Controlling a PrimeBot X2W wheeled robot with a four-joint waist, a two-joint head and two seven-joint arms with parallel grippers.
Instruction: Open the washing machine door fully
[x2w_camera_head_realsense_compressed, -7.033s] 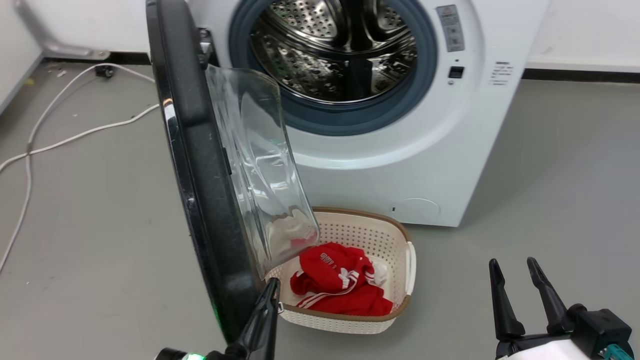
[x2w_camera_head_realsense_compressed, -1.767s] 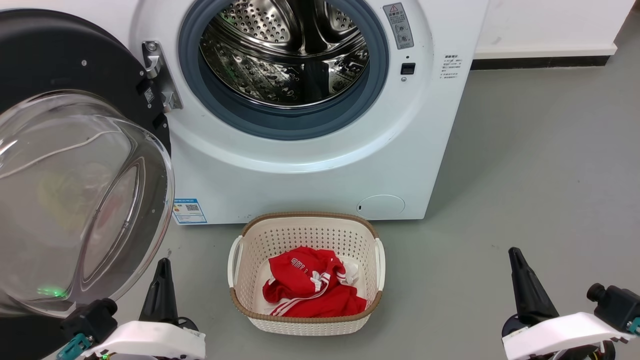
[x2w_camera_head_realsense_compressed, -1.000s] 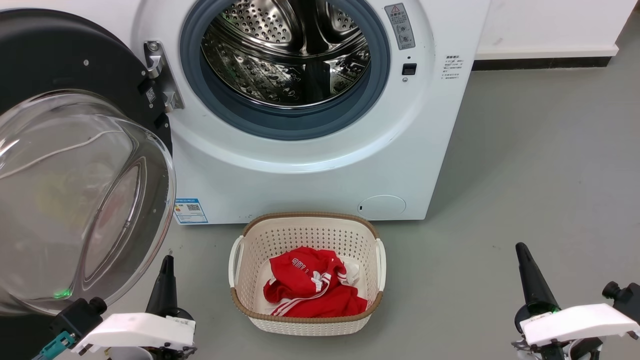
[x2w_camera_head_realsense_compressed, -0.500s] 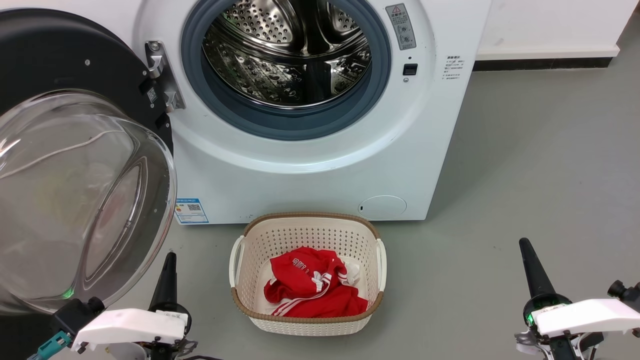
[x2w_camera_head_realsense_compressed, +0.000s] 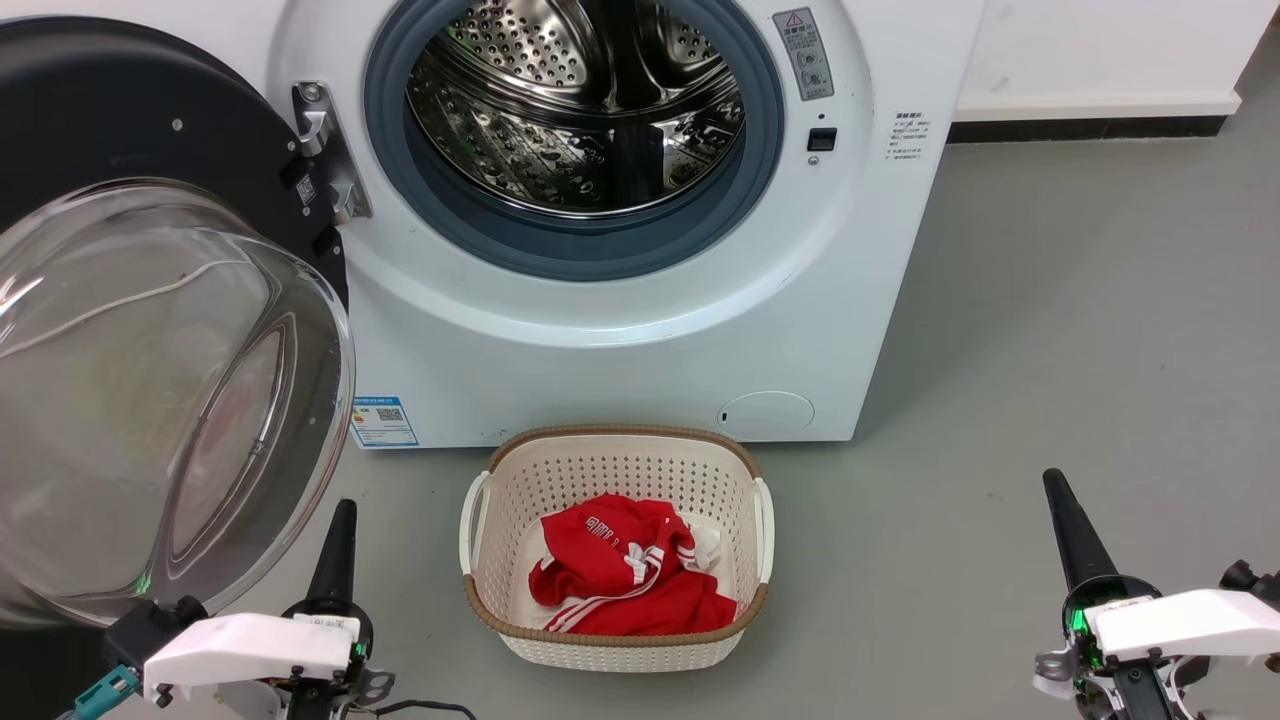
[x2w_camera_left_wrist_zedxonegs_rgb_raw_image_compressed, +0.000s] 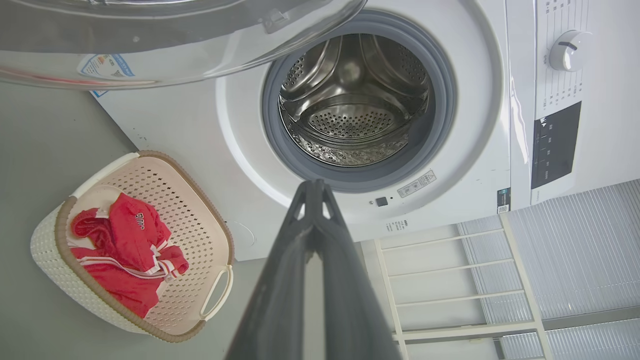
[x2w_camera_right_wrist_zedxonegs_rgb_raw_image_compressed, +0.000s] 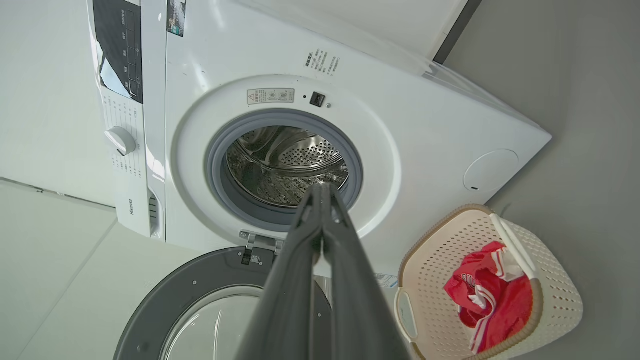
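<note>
Door (x2w_camera_head_realsense_compressed: 110, 130) has swung from edge-on to flat back, left of the washing machine (x2w_camera_head_realsense_compressed: 620, 350); drum mouth (x2w_camera_head_realsense_compressed: 575, 110) clear; task judged complete; left gripper (x2w_camera_head_realsense_compressed: 343, 515) and right gripper (x2w_camera_head_realsense_compressed: 1055, 490) drawn back low, fingers pressed together, empty.

Bright even indoor light, soft shadows, sharp focus, wide-angle wrist distortion
</note>
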